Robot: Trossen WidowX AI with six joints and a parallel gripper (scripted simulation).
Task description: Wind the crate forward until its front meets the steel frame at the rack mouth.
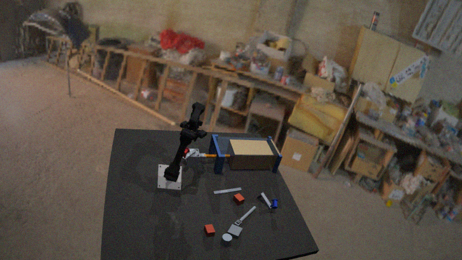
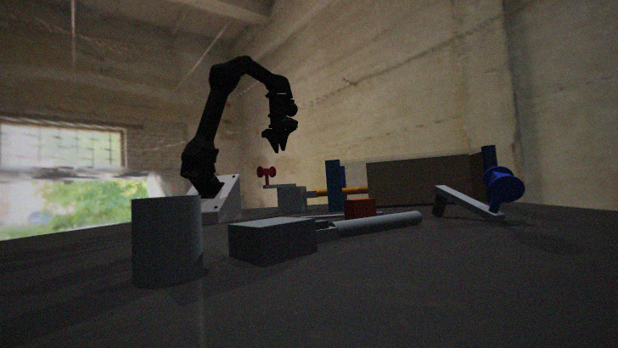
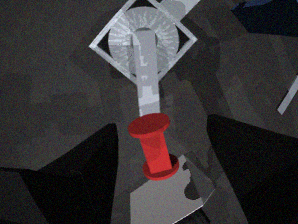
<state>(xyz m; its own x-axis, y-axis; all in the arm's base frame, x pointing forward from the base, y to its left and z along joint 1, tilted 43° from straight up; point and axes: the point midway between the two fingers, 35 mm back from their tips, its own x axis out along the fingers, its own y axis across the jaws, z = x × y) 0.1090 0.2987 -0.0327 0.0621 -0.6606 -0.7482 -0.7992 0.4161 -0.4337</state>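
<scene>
My gripper (image 2: pixel 279 151) (image 3: pixel 163 127) is open and empty, high above the winch (image 1: pixel 193 153) (image 2: pixel 290 199). A pale crank handle (image 2: pixel 278 186) (image 3: pixel 147 92) lies level on top of the winch. Its red knob (image 1: pixel 185 151) (image 2: pixel 266 172) (image 3: pixel 156 151) shows between my fingers in the wrist view but stands well below them. The crate (image 1: pixel 252 162) (image 2: pixel 415 181) sits flat inside the cubby, with a gap between its front and the blue mouth frame (image 1: pixel 218 165) (image 2: pixel 332 186). An orange strap (image 1: pixel 210 155) (image 2: pixel 355 190) runs from winch to crate. The key is hidden.
A second crank with a blue knob (image 1: pixel 275 203) (image 2: pixel 503 186) lies right of the tools. A flat bar (image 1: pixel 227 191), red blocks (image 1: pixel 238 199) (image 1: pixel 209 230), a grey block (image 1: pixel 235 230) (image 2: pixel 270 242) with a rod, and a grey cylinder (image 1: pixel 226 238) (image 2: pixel 166 242) are on the bench.
</scene>
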